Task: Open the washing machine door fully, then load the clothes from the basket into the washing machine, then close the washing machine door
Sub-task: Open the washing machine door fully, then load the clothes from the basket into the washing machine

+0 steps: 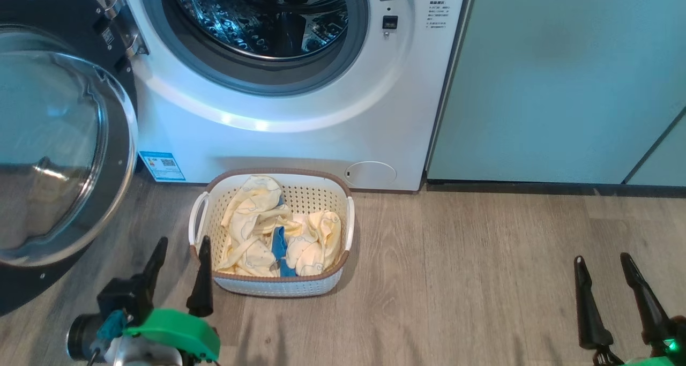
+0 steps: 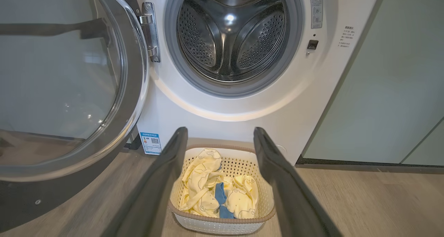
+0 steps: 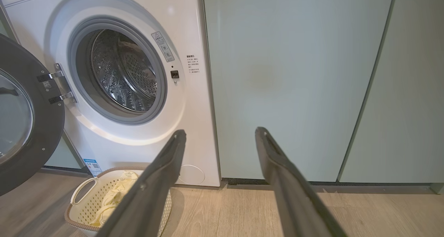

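The left gripper [image 1: 183,243] hangs just beside the near left corner of the basket [image 1: 278,289], its fingers spread apart and holding nothing. The right gripper [image 1: 602,259] is well off to the right above the floor [image 1: 455,275], fingers likewise apart and bare. The basket stands on the floor close before the washer [image 1: 300,141], with the clothes [image 1: 257,221] heaped inside. Beyond, the door [image 1: 53,157] is swung wide to the left, the drum [image 1: 257,17] exposed. Cabinets [image 1: 563,76] flank the washer's right.

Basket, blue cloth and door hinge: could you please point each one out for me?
basket [image 1: 278,288], head view, front wall.
blue cloth [image 1: 278,245], head view, its middle.
door hinge [image 2: 151,32], left wrist view, metal plate.
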{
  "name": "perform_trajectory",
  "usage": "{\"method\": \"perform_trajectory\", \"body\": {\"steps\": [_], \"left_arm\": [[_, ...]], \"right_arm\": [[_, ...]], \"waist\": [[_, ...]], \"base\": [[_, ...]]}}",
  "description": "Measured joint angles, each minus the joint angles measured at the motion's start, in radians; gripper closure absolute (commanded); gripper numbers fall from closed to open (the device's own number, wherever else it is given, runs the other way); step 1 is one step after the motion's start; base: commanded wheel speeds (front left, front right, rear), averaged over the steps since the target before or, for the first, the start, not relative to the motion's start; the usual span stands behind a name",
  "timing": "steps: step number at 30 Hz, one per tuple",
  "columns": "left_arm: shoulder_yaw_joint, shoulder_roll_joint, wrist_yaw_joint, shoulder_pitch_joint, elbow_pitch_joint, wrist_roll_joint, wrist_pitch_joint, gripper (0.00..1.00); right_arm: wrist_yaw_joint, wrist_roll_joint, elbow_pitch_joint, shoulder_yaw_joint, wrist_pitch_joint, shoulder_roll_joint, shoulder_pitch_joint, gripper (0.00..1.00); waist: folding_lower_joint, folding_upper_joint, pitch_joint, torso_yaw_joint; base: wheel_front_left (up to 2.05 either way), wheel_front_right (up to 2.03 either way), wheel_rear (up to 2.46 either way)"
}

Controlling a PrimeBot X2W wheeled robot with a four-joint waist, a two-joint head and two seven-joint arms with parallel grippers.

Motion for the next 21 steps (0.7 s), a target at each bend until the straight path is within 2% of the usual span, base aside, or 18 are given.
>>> {"method": "perform_trajectory", "body": {"steps": [13,21], "left_arm": [[-0.014,0.004,0.012,0.000,0.006,-0.010,0.009,0.00],[-0.026,0.010,0.009,0.000,0.003,-0.010,0.013,0.00]], "right_arm": [[0.000,0.000,0.004,0.000,0.000,0.000,-0.002,0.00],[0.000,0.000,0.003,-0.002,0.000,0.000,-0.002,0.00]], "waist": [[0.0000,0.0000,0.002,-0.007],[0.0000,0.0000,0.007,-0.006]], "base": [[0.02,-0.02,0.00],[0.82,-0.82,0.00]]}}
